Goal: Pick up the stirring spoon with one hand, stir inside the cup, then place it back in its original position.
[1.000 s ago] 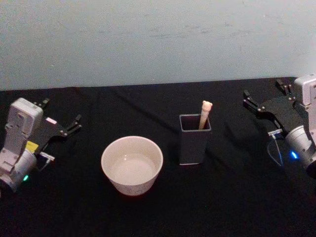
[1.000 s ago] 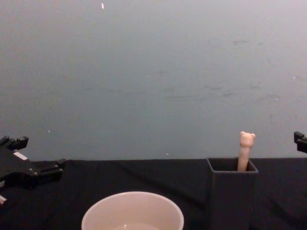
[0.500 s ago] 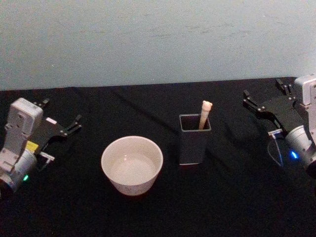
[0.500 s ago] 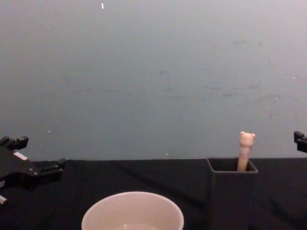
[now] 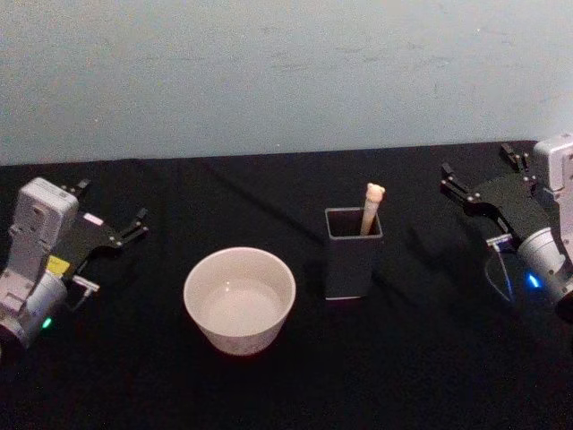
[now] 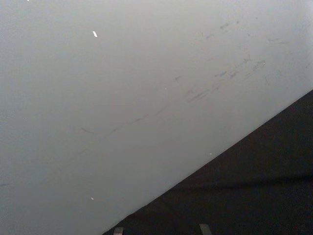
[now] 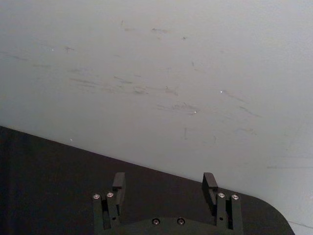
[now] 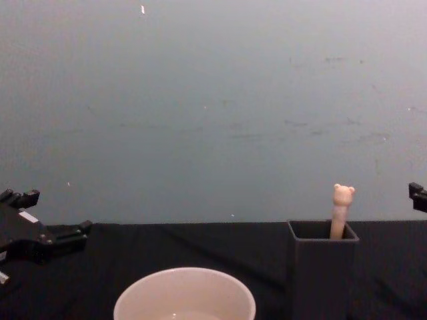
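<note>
Stirring spoon (image 5: 371, 208) stands handle-up in dark holder (image 5: 352, 264), at 3 o'clock of cup (image 5: 239, 299) on the desk: easy top grab. Right gripper (image 5: 476, 174) at 3 o'clock of holder, jaws spread, empty. Left gripper (image 5: 109, 215) parked at 9 o'clock, jaws spread.

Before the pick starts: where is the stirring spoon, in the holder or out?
In. The stirring spoon stands in the dark holder, its bear-head handle poking above the rim, leaning slightly.

One spoon (image 5: 372, 205), one cup (image 5: 239, 299), one holder (image 5: 352, 253)
</note>
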Robot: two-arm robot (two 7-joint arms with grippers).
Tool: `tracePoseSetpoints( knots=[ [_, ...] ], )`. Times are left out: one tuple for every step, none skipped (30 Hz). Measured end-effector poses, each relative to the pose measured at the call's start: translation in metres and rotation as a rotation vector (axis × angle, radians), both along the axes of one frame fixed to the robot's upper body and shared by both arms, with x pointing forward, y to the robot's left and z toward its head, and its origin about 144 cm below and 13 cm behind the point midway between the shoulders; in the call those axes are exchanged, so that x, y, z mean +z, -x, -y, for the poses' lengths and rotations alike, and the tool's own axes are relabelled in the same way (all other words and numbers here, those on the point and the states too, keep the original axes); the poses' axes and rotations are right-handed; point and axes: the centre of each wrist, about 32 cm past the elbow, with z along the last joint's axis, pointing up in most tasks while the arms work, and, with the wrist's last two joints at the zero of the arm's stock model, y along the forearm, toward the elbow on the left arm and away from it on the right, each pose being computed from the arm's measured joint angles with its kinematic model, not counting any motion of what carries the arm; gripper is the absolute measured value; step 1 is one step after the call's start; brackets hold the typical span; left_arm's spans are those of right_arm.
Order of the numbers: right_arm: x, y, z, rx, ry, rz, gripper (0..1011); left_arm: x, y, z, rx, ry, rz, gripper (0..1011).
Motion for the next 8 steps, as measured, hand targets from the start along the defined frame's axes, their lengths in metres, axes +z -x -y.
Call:
tracePoseSetpoints(
  knots=[
    [0.0000, 0.0000, 0.0000, 0.000, 0.000, 0.000, 1002, 0.0000, 0.0000, 0.0000, 0.000, 0.000, 0.000, 1001],
    [0.0000, 0.0000, 0.0000, 0.000, 0.000, 0.000, 1002, 0.0000, 0.0000, 0.0000, 0.000, 0.000, 0.000, 1001],
    [0.0000, 0.0000, 0.0000, 0.000, 0.000, 0.000, 1002, 0.0000, 0.0000, 0.0000, 0.000, 0.000, 0.000, 1001],
    [0.0000, 0.0000, 0.0000, 0.000, 0.000, 0.000, 1002, 0.0000, 0.0000, 0.0000, 0.000, 0.000, 0.000, 1001],
    [0.0000, 0.0000, 0.0000, 0.000, 0.000, 0.000, 1000, 0.0000, 0.0000, 0.0000, 0.000, 0.000, 0.000, 1001],
    [0.0000, 0.0000, 0.0000, 0.000, 0.000, 0.000, 1000, 0.0000, 0.0000, 0.0000, 0.000, 0.000, 0.000, 1001],
    [0.0000, 0.0000, 0.0000, 0.000, 0.000, 0.000, 1000, 0.0000, 0.0000, 0.0000, 0.000, 0.000, 0.000, 1001],
    [0.0000, 0.0000, 0.0000, 0.000, 0.000, 0.000, 1002, 0.0000, 0.0000, 0.0000, 0.000, 0.000, 0.000, 1001]
  ],
)
